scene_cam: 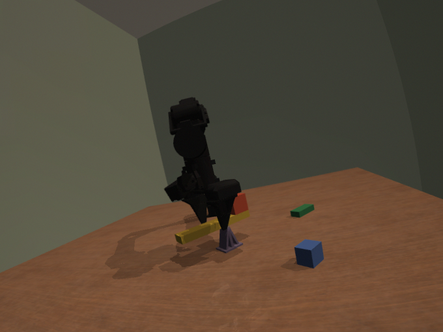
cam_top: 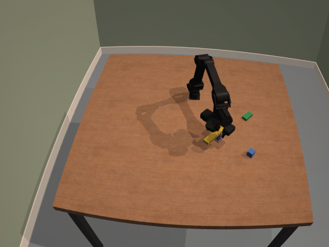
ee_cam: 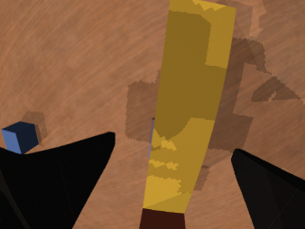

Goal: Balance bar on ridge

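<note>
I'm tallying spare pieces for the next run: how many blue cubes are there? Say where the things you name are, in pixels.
1. The blue cube [cam_top: 250,152] [scene_cam: 309,253] [ee_cam: 20,138] sits on the table, apart from the purple ridge [cam_top: 218,138] [scene_cam: 228,241]. The arm could hide another.
</note>
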Controlling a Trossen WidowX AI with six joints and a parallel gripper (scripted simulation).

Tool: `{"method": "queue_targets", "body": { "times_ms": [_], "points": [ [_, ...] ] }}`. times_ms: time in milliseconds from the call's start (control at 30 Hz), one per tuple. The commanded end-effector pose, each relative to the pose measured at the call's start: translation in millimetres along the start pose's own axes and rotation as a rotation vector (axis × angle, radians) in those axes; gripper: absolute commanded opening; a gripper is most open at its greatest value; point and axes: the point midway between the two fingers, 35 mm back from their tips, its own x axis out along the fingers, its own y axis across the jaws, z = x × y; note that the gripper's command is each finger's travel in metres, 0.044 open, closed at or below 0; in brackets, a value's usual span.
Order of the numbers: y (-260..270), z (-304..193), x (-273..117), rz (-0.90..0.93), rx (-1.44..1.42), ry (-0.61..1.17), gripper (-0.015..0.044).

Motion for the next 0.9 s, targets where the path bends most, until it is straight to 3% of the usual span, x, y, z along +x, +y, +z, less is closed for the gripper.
{"method": "queue_targets", "body": {
  "times_ms": [0,333,867],
  "points": [
    [0.2,0.1,-1.7,0.0,0.0,0.0,0.044],
    [0.0,-0.3,-98.0,0.014,0.0,-0.009,0.044],
    [-0.3,-0.4,-99.7,0.015,0.0,-0.009,0.044]
  ]
}}
